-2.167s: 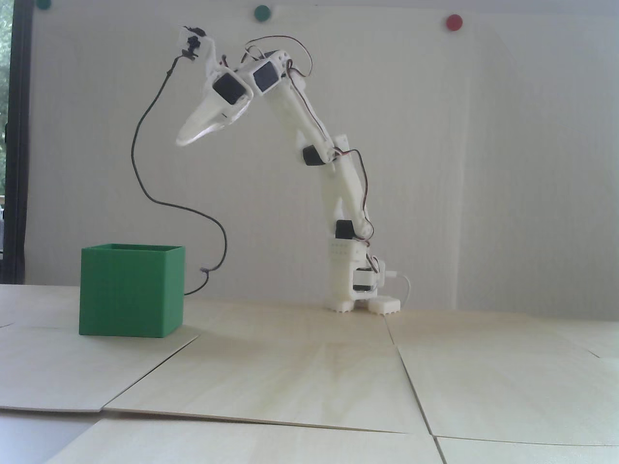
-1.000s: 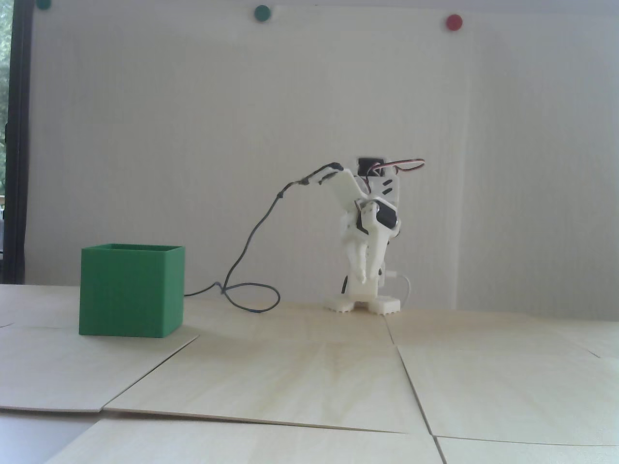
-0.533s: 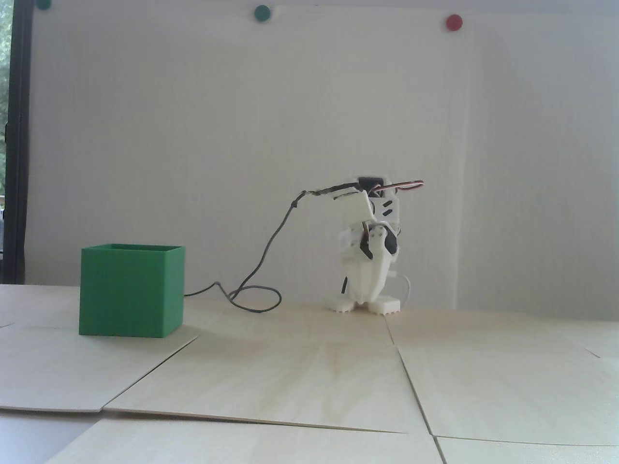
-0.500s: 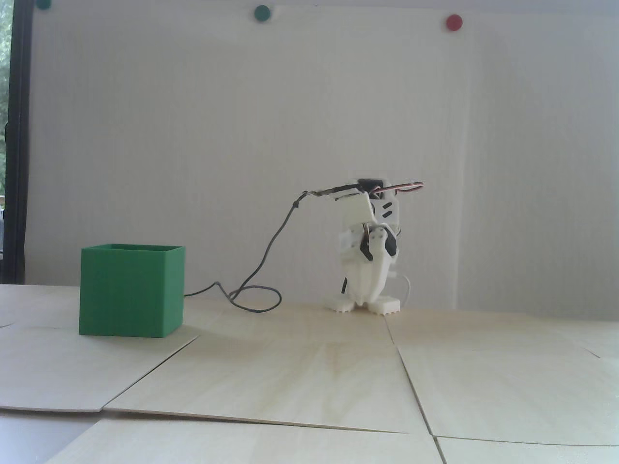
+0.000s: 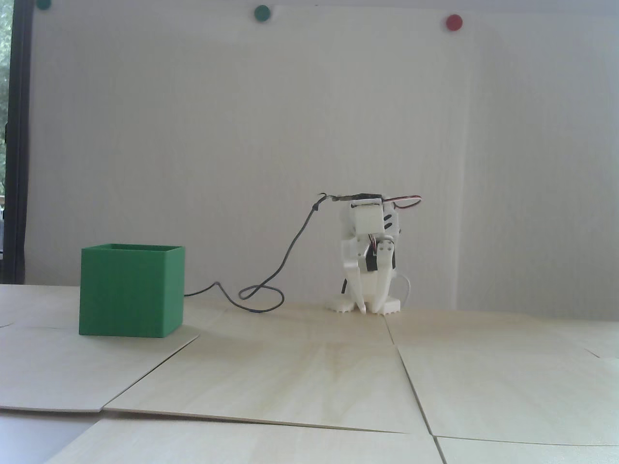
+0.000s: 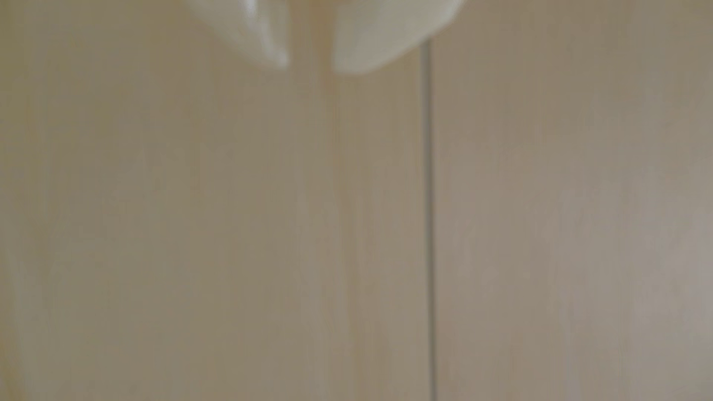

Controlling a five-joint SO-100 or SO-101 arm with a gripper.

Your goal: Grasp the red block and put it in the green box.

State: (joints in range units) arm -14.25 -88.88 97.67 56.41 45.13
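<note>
The green box (image 5: 130, 290), open at the top, stands on the wooden table at the left in the fixed view. No red block shows in either view. My white arm is folded low at the back of the table, with the gripper (image 5: 366, 308) pointing down at the tabletop. In the wrist view the gripper (image 6: 312, 66) enters from the top edge. Its two white fingertips (image 6: 359, 50) hang just above bare wood, with only a narrow slit between them and nothing held.
A dark cable (image 5: 271, 285) loops on the table between the box and the arm. Seams (image 5: 411, 382) run between the light plywood panels; one seam (image 6: 428, 231) shows in the wrist view. Coloured round magnets (image 5: 453, 22) sit on the white wall behind.
</note>
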